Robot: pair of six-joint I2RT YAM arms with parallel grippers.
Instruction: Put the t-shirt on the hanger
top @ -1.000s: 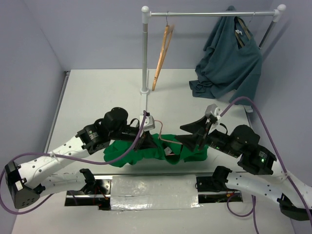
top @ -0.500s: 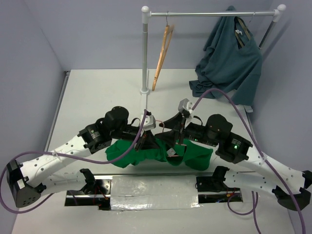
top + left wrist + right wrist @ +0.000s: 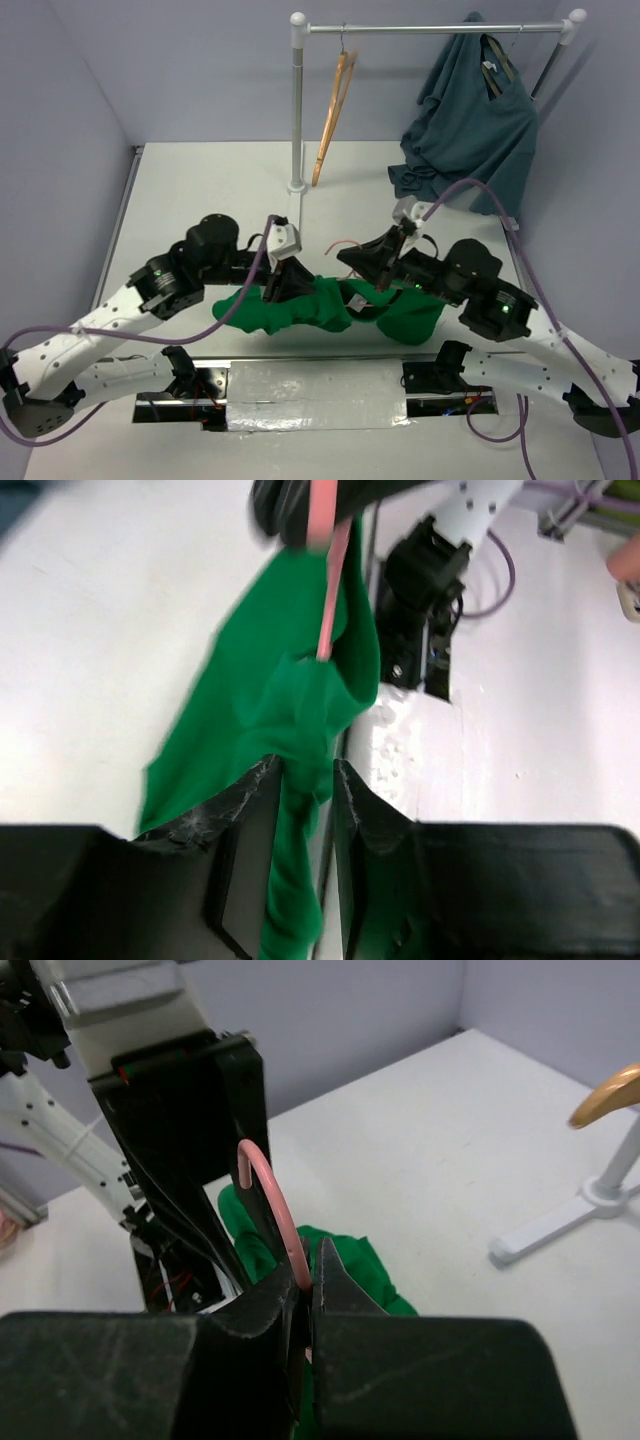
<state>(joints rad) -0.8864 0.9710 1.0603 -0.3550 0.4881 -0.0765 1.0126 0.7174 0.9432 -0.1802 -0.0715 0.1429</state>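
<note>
The bright green t-shirt [image 3: 322, 305] hangs bunched in the air between both arms. The pink wire hanger [image 3: 272, 1198] sticks up out of it, its hook showing in the top view [image 3: 345, 243]. My right gripper [image 3: 308, 1260] is shut on the hanger's wire just below the hook, above the cloth [image 3: 372, 1272]. My left gripper [image 3: 305, 780] has its jaws parted, and a strand of the t-shirt [image 3: 285, 695] runs between them, against the left finger and clear of the right. The hanger's wire [image 3: 326, 600] enters the cloth ahead of it. In the top view the left gripper [image 3: 285, 283] sits at the shirt's left part.
A clothes rack stands at the back on a white post [image 3: 297, 100]. A tan wooden hanger [image 3: 335, 110] and a dark teal shirt [image 3: 470, 110] hang from its rail. The rack's foot [image 3: 560, 1225] shows to the right of my right gripper in its wrist view. A silvery panel [image 3: 315, 395] lies at the near edge.
My right gripper has closed on the hanger's wire. My left gripper has parted its jaws and risen, and the shirt has spread a little.
</note>
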